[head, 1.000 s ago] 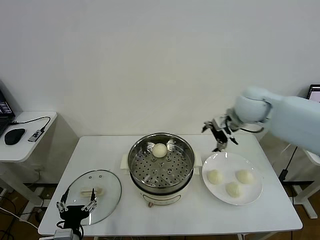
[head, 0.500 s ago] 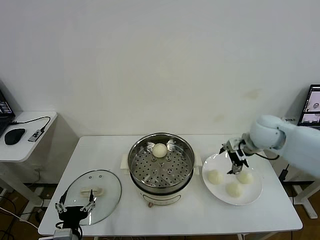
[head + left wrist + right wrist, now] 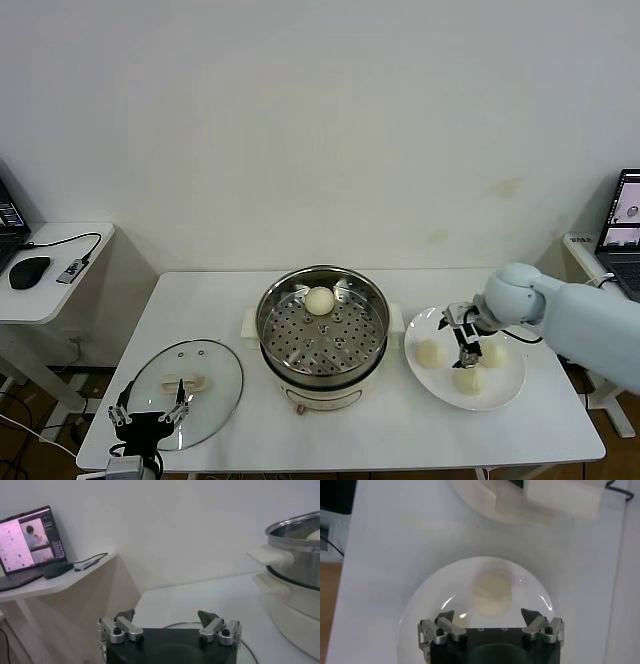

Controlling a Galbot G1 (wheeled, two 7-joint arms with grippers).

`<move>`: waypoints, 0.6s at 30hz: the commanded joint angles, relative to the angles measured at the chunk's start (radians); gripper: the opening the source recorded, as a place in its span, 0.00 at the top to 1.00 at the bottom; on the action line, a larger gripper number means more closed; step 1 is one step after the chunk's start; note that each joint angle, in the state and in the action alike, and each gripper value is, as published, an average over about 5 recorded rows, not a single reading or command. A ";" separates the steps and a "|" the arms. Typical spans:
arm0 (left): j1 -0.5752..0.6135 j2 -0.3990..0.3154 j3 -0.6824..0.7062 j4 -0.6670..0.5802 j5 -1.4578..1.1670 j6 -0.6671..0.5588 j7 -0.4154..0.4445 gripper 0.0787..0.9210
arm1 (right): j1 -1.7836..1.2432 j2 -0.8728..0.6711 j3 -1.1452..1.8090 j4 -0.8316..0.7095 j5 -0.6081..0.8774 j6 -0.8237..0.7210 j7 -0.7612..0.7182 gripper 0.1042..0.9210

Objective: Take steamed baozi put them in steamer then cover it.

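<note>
Steamer point(image 3: 322, 335): mid-table, lid off; perforated tray seen inside; side handle also seen in left wrist view point(image 3: 270, 556).
Bun in steamer point(image 3: 319, 300): 1 bun, lying on tray toward the far side.
Plate point(image 3: 505, 390): white, just right of steamer on table; rim seen in right wrist view point(image 3: 415, 605).
Buns on plate: 3 — left one point(image 3: 429, 353), near one point(image 3: 467, 379), right one point(image 3: 492, 353); near one sits betw. the other two, toward table's front edge.
R gripper point(image 3: 465, 340): held low over plate, betw. left & right buns, just above near one. Fingers point(image 3: 445, 617) seen spread wide in right wrist view; nothing held. One bun point(image 3: 492, 593) seen on plate ahead of the fingertips, not touched.
Cover point(image 3: 186, 381): glass lid laid flat on table's front-left part, handle point(image 3: 183, 382) up; well apart from steamer.
L gripper point(image 3: 148, 415): parked at front-left table edge, over near rim of cover. Fingers point(image 3: 207, 617) spread apart, nothing held.
Side desk point(image 3: 60, 285): left of table; mouse point(image 3: 29, 271) & cable on it; laptop point(image 3: 31, 542) seen in left wrist view.
</note>
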 commanded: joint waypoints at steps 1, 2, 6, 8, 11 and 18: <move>0.000 0.001 0.000 0.002 0.000 0.000 0.000 0.12 | -0.104 0.064 0.080 -0.088 -0.032 0.008 0.005 0.12; 0.001 0.001 -0.001 0.002 -0.001 0.000 0.000 0.12 | -0.109 0.072 0.088 -0.100 -0.035 0.010 0.005 0.12; 0.000 0.001 -0.003 0.001 -0.001 0.000 0.000 0.12 | -0.117 0.100 0.097 -0.146 -0.047 0.021 0.004 0.12; -0.001 0.001 -0.003 0.000 -0.001 0.000 0.000 0.12 | -0.122 0.109 0.100 -0.162 -0.054 0.026 0.004 0.12; -0.003 0.000 -0.003 0.001 -0.001 0.000 0.000 0.12 | -0.132 0.121 0.109 -0.178 -0.064 0.029 0.007 0.12; -0.005 -0.001 -0.004 0.005 -0.001 0.000 0.000 0.12 | -0.142 0.141 0.119 -0.196 -0.069 0.018 0.017 0.19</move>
